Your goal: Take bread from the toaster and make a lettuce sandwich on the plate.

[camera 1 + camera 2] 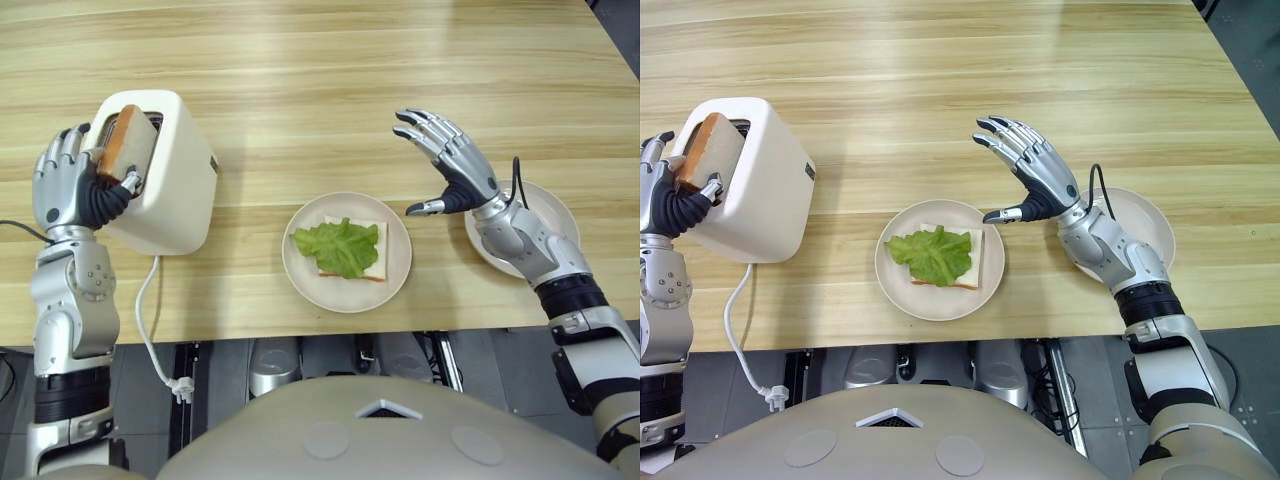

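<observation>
left eye view
toaster: the white toaster (165, 175) stands on the left of the wooden table (320, 70).
second bread slice: the second bread slice (128, 140) sticks up out of the slot, its lower part inside the toaster.
left hand: the left hand (62, 180) is closed around this slice, fingers behind it and thumb in front.
plate: the plate (345, 298) is in the middle, near the front edge of the table.
first bread slice: the first bread slice (376, 227) lies flat on the plate.
lettuce leaf: the lettuce leaf (338, 245) lies on top of it.
right hand: the right hand (450, 165) is above the table just beside the plate, fingers spread wide, holding nothing.

right eye view
small plate: a small plate (1150, 225) lies partly under the right forearm, nothing visible on it.
power cable: the power cable (732, 320) hangs from the toaster over the table edge.
done: i judge that base and lettuce are in place.
left: the top slice must come out of the toaster and go on the lettuce.
</observation>
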